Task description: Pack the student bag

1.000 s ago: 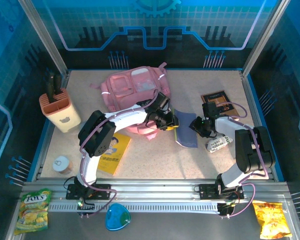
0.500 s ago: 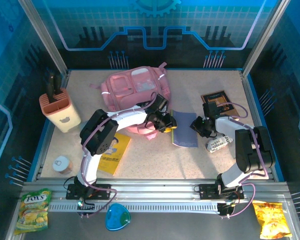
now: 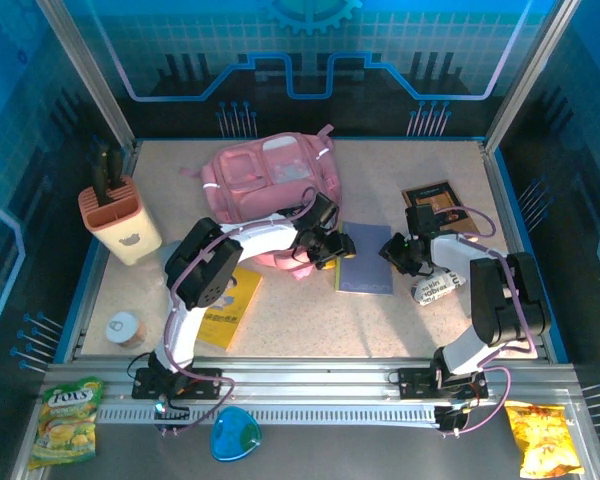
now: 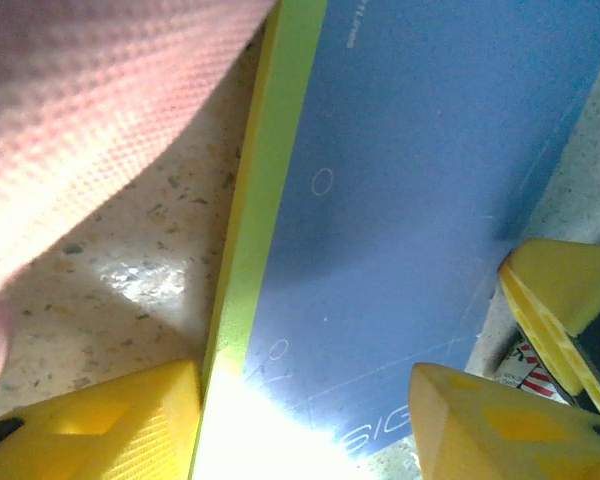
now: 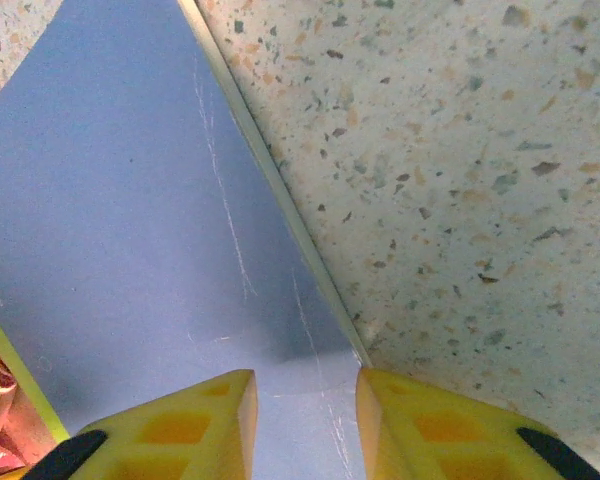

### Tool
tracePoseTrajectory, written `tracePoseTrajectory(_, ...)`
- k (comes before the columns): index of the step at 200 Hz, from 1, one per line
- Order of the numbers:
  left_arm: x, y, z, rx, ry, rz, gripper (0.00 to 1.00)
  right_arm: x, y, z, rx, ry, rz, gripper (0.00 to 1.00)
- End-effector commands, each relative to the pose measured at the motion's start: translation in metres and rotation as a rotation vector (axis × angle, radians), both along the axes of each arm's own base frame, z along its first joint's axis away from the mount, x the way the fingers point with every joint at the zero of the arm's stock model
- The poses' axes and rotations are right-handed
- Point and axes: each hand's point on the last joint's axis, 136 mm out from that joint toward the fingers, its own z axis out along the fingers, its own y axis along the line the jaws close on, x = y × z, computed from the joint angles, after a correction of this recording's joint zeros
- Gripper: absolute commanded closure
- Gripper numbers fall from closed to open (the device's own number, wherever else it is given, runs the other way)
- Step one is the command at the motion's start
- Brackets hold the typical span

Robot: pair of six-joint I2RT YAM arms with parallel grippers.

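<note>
You'll find the blue notebook, propped at a tilt a second ago, now lying flat on the table, and your left gripper has spread its jaws wider beside it.

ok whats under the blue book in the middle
The blue book looks to lie flat on the speckled table, with nothing poking out past its edges. Anything thin beneath the cover would be hidden.

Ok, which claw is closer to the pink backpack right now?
Left. The left claw sits right at the lower right edge of the pink backpack, beside the blue book. The right claw is farther right, across that book.
</note>
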Motion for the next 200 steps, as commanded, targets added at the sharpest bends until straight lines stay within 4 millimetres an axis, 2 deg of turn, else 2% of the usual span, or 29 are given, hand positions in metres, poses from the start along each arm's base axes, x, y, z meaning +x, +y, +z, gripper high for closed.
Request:
tracePoseTrajectory(1,-0.003,0.0,-0.012,0.03,0.015,-0.013,0.43,-0.022,0.007,-0.016,0.054,0.099,0.009,0.67)
tracePoseTrajectory(42,-0.002,0.0,-0.014,0.041,0.008,-0.023,0.38,-0.022,0.008,-0.016,0.056,0.1,0.008,0.67)
tracePoseTrajectory(78,0.0,0.006,-0.018,0.086,0.0,-0.031,0.26,-0.022,0.008,-0.016,0.056,0.099,0.01,0.67)
tracePoseTrajectory(112,0.004,0.009,-0.016,0.096,-0.032,-0.044,0.18,-0.021,0.01,-0.016,0.069,0.089,0.011,0.67)
tracePoseTrajectory(140,0.004,0.008,-0.017,0.097,-0.028,-0.054,0.17,-0.021,0.012,-0.019,0.088,0.092,0.011,0.67)
tracePoseTrajectory(177,0.01,0.023,-0.016,0.167,-0.062,-0.023,0.16,-0.021,0.01,-0.018,0.084,0.092,0.005,0.67)
tracePoseTrajectory(200,0.015,0.031,-0.014,0.201,-0.095,-0.011,0.21,-0.021,0.009,-0.017,0.083,0.09,0.002,0.67)
